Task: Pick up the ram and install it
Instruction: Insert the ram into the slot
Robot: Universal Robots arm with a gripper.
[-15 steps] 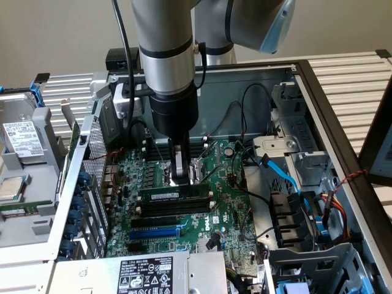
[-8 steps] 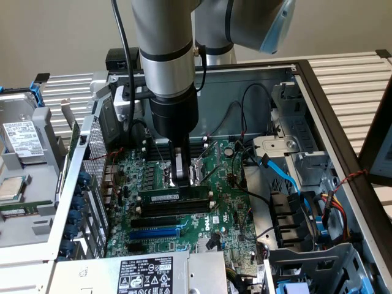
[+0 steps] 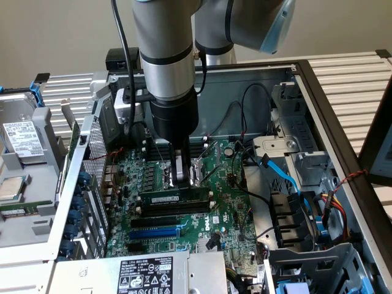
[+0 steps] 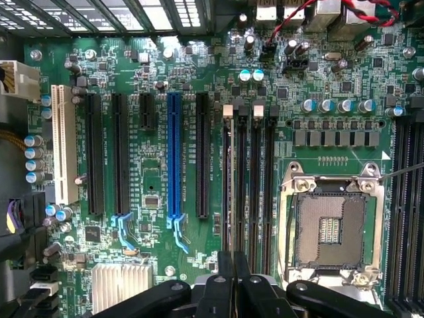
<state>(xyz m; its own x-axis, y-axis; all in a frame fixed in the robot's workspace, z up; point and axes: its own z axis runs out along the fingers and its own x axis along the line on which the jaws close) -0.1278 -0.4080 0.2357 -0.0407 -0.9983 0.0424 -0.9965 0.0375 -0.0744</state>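
**Green stick upright in a slot, closed fingers at its top edge**

Drawn together with almost no gap, the gripper (image 3: 181, 176) is set straight down over the motherboard (image 3: 226, 202), and its tips are met by the upper edge of the ram (image 3: 174, 199). Whether that thin edge is pinched between the fingers (image 4: 225, 271) or only pressed by them cannot be told.

The ram is stood on edge in a black memory slot, directly beneath the fingers and not to either side of them. Its long axis is laid across the exterior view from left to right, parallel with the neighbouring slots, and the fingers are placed at about the middle of its length. From the wrist view the board is seen edge-on as a thin line running away from the fingertips. A judgement only: the stick appears lined up with its slot, though whether it is fully seated is not shown.

Just beside the ram, three empty memory slots (image 4: 256, 185) are ranged toward the processor socket (image 4: 329, 228). On the ram's other side, a black expansion slot (image 4: 202, 159) is passed first, then the blue expansion slot (image 4: 173, 159) farther off.
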